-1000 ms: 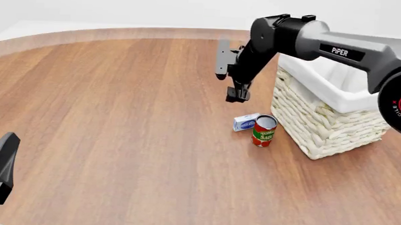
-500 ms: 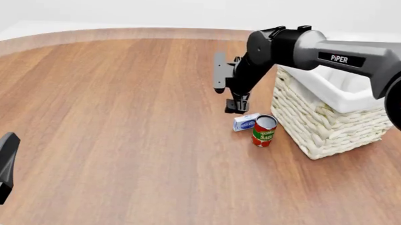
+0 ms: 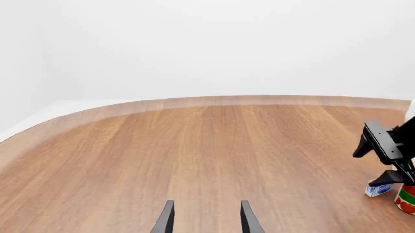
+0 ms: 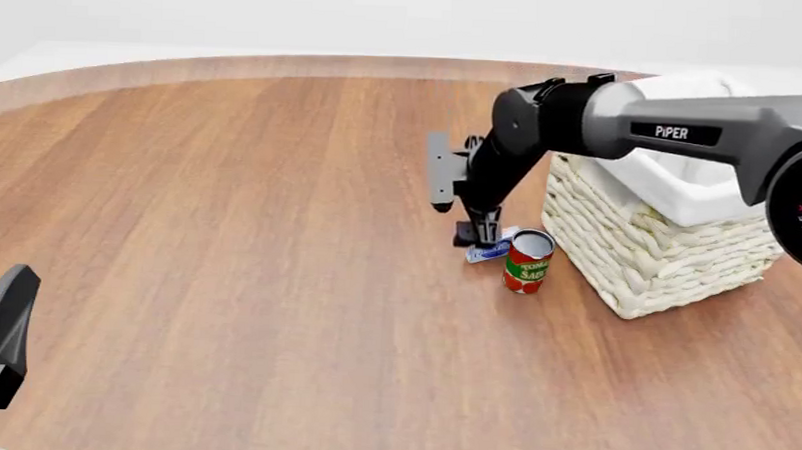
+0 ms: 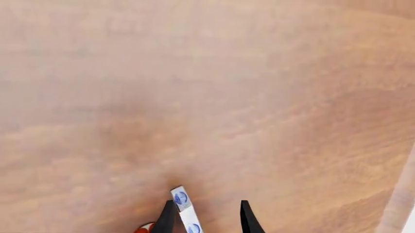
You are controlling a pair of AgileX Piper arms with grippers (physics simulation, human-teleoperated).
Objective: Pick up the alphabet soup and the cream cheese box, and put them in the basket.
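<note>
The cream cheese box (image 4: 494, 250) lies on the wooden table just left of the basket (image 4: 640, 248). My right gripper (image 4: 476, 236) has come down over the box's near end and is open. In the right wrist view the box (image 5: 184, 208) stands on edge between the fingers, close to one finger (image 5: 164, 221) and apart from the other. My left gripper (image 3: 207, 205) is open over bare table at the near left and holds nothing. The alphabet soup is out of view.
A red and green tomato can (image 4: 528, 261) stands upright right beside the cream cheese box, between it and the basket wall. From the left wrist view the right gripper (image 3: 388, 160), box (image 3: 377, 190) and can (image 3: 407, 199) show far off.
My right gripper has dropped from above the table down onto the cream cheese box, and its fingers now straddle it. The left arm has not moved.
</note>
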